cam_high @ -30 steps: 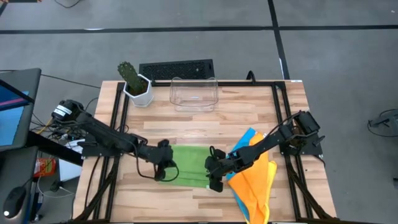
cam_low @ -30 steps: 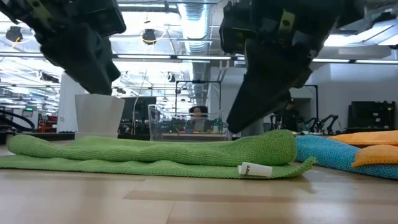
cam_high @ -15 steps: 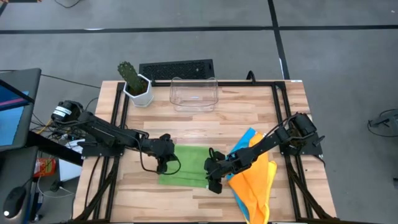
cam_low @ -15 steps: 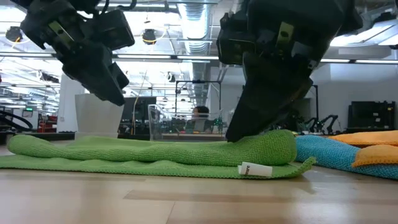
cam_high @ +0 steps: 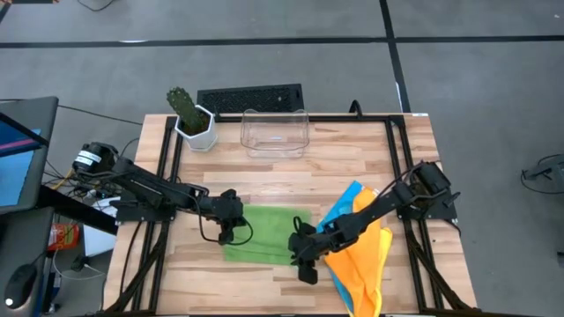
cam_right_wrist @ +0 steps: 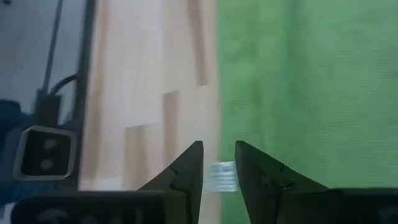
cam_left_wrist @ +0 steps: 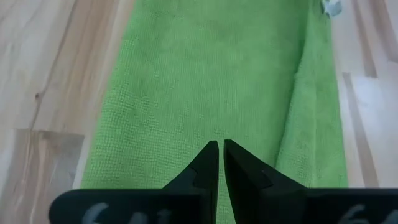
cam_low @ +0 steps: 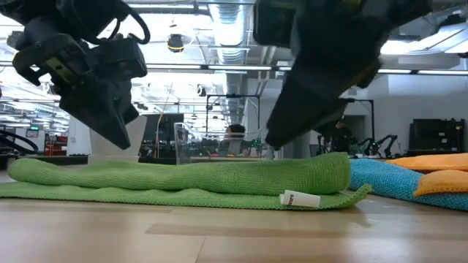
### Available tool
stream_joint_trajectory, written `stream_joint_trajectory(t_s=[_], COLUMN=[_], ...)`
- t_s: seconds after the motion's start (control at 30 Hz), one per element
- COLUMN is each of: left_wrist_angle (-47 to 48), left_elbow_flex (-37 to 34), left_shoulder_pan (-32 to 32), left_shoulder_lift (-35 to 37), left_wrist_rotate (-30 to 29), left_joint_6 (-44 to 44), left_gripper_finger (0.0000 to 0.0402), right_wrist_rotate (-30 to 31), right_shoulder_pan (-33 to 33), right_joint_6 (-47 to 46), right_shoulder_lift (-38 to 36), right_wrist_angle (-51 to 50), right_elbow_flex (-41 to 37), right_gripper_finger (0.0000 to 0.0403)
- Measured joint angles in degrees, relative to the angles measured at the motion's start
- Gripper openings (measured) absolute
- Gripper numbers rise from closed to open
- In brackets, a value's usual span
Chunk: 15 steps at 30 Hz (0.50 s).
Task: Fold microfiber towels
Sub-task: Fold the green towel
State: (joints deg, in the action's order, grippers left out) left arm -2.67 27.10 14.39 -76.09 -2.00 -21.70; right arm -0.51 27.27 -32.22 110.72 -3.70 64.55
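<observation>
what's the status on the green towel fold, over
Left gripper shut, empty, above green towel. Right gripper open over its tagged edge. Towel folded flat, nothing blocking.

Wood table [cam_high: 352,150] w/ green towel [cam_high: 264,233], orange towel [cam_high: 361,264], blue towel [cam_high: 351,195], bin [cam_high: 275,132], cactus pot [cam_high: 196,128].

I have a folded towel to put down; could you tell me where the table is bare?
Bare wood lies between the bin and the green towel, and along the near edge left of it. The right side is crowded with the blue and orange towels.
</observation>
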Motion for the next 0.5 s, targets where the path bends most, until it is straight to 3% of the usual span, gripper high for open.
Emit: stream_joint_trajectory(t_s=[0.17,0.37,0.5], left_wrist_angle=[-1.8,-1.8,-1.7], left_elbow_flex=[-1.0,-1.2,-1.2], left_shoulder_pan=[0.0,0.0,0.0], left_shoulder_lift=[0.0,0.0,0.0], left_wrist_rotate=[-0.2,-0.5,-0.6], left_joint_6=[-0.5,-0.1,-0.1], left_gripper_finger=[0.0016,0.0016,0.0016], right_wrist_rotate=[1.0,11.3,12.0], right_shoulder_pan=[1.6,-0.5,-3.1], right_joint_6=[-0.3,-1.6,-1.8], right_shoulder_lift=[0.1,-1.1,-0.3], right_wrist_angle=[-0.6,-0.6,-0.4], right_elbow_flex=[0.0,0.0,0.0], right_gripper_finger=[0.0118,0.0118,0.0118])
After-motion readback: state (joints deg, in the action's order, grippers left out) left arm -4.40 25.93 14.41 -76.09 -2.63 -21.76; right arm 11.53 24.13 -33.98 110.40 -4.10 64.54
